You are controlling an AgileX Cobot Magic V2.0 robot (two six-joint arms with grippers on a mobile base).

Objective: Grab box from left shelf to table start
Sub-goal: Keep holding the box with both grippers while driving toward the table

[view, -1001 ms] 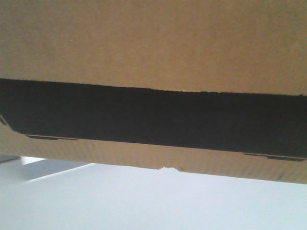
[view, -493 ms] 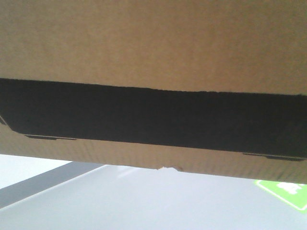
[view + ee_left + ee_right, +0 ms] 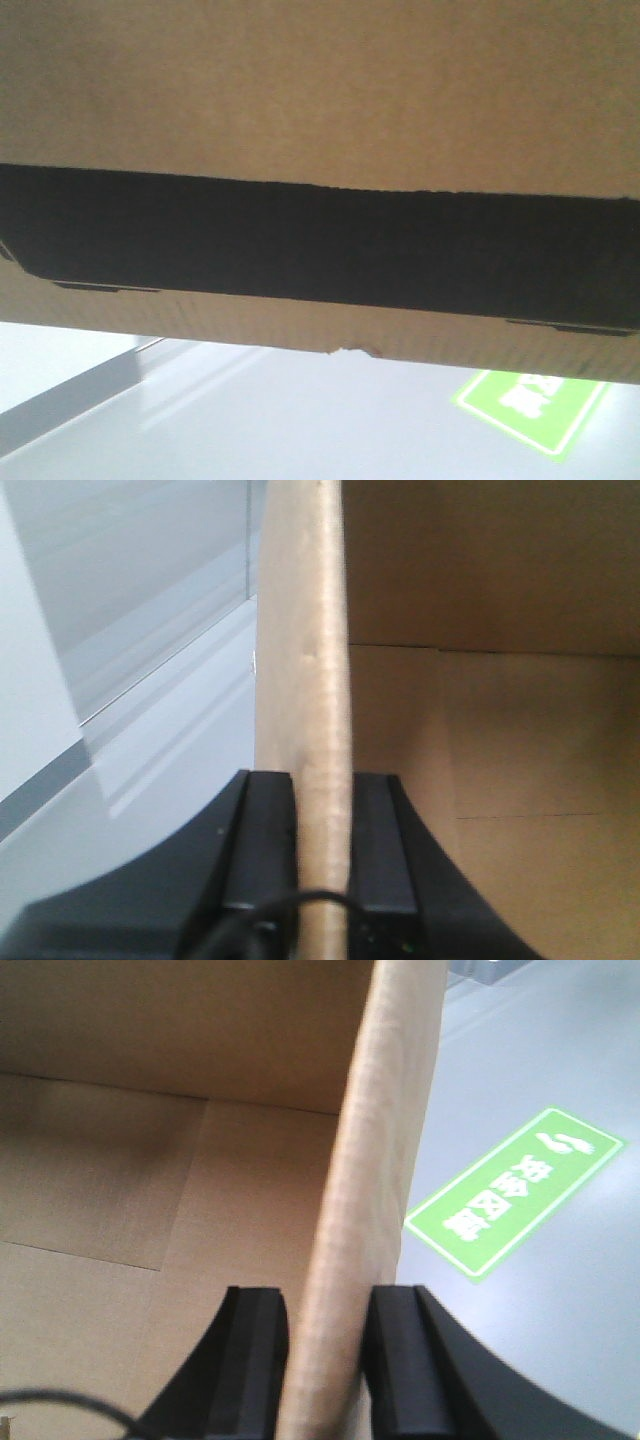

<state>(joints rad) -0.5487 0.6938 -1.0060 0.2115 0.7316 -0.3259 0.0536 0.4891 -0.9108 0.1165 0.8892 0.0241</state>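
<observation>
Left gripper point(image 3: 322, 792): its two black fingers point(image 3: 262, 850) pinch the box's upright side wall from either side, one outside and one inside, with the cardboard edge running straight up between them.
Right gripper point(image 3: 325, 1305): the same hold on the opposite wall, with the jaws pressed onto the cardboard from both faces.
Box point(image 3: 320, 90): held between the two arms, open at the top, and bare inside as far as both wrist views show. It fills most of the front view, with its black panel point(image 3: 320, 240) across the middle and a small nick point(image 3: 350, 351) in the bottom edge. That edge slopes slightly down to the right.
Below the box: grey floor point(image 3: 300, 425) shows under the bottom edge, so the box appears to hang clear of any support.
Green floor sign point(image 3: 530, 405): lies on the floor beyond the right wall, well apart from the box.
Pale surface point(image 3: 40, 345): sits at far left behind a grey band. I cannot tell whether it is the table.
Left shelf: not in view.
Step in hand: judged to be the carry, with the box off the rack and not yet set down.
Next move calls for: bringing the box over the table, levelling it, lowering it until the base rests flat, then opening both claws together so neither wall is dragged.
</observation>
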